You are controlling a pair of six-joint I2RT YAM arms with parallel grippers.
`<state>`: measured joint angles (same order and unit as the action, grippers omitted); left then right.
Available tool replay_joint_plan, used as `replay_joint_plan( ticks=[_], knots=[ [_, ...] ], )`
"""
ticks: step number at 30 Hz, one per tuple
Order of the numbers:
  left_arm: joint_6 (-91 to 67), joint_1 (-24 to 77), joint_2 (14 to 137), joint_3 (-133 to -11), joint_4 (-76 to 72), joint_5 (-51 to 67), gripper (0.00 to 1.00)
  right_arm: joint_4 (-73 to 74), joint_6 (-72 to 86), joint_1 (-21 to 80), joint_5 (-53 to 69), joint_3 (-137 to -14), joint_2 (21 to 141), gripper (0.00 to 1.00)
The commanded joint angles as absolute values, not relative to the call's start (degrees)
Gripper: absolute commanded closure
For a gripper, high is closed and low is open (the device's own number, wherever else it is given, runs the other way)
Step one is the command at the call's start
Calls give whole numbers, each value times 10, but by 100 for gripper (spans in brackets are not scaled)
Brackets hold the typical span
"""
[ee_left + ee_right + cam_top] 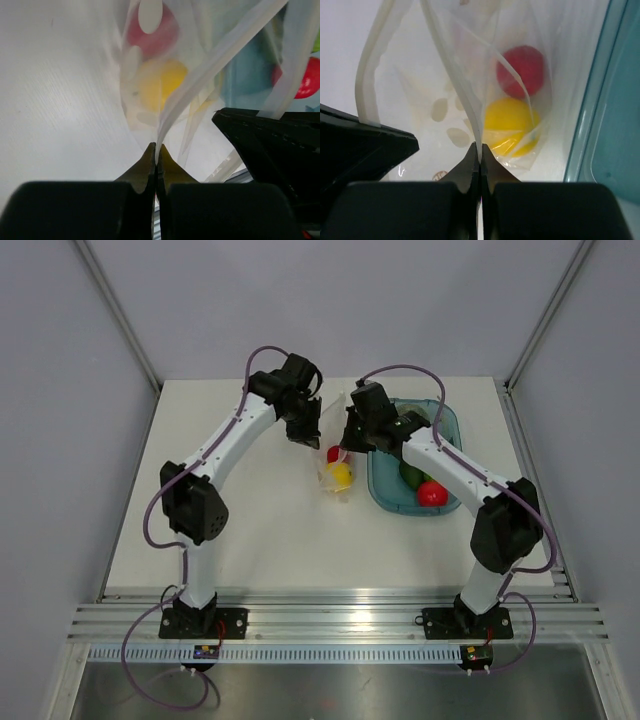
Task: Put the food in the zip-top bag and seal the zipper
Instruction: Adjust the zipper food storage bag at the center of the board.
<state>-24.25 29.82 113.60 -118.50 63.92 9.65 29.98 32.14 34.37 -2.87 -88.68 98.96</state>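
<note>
Now my left gripper (156, 152) and right gripper (480, 152) each pinch the zipper (452, 75) of the zip-top bag (332, 445), which holds a red piece (522, 70) and yellow piece (512, 122), seemingly just beside the blue tray (450, 425).

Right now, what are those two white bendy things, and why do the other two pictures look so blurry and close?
They are two robot arms bolted to a table. One picture looks down from above; the other two come from small cameras on the wrists, so everything looks very near. The left gripper and the right gripper each pinch the mouth edge of a clear dotted bag. Inside it sit a red piece and a yellow piece of toy food. A blue tray beside it holds more, including a red one.
</note>
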Motion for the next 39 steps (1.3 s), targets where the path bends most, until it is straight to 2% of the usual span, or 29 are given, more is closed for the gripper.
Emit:
replay_joint_plan(
  ticks=[1,5,10,15,19,28,30,33,34,36,37,39],
  knots=[
    [-231,296,1141,-1238,652,101,100,331,302,342,-57,-928,968,100],
    [-234,274,1106,-1315,678,100,100,340,282,342,-90,-978,927,100],
    [-236,266,1055,-1234,652,102,100,328,293,342,-79,-944,932,100],
    [-236,266,1061,-1155,628,107,100,290,325,340,-45,-869,973,100],
    [-229,267,1090,-1168,642,100,100,299,328,329,-48,-867,1009,100],
    [-224,270,1092,-1168,638,105,100,287,323,295,-33,-850,1005,100],
    [-223,269,1097,-1158,635,116,93,280,327,294,-19,-839,1004,100],
    [-223,270,1106,-1152,630,140,73,271,332,294,-8,-830,1005,100],
    [-224,271,1106,-1150,628,146,62,265,334,294,-5,-828,1005,100],
    [-224,273,1104,-1147,620,152,55,263,335,294,-3,-826,1006,100],
    [-224,275,1104,-1147,617,153,54,258,336,294,12,-825,1007,100],
    [-227,277,1102,-1147,613,153,63,258,337,294,14,-824,1007,100]
  ],
)
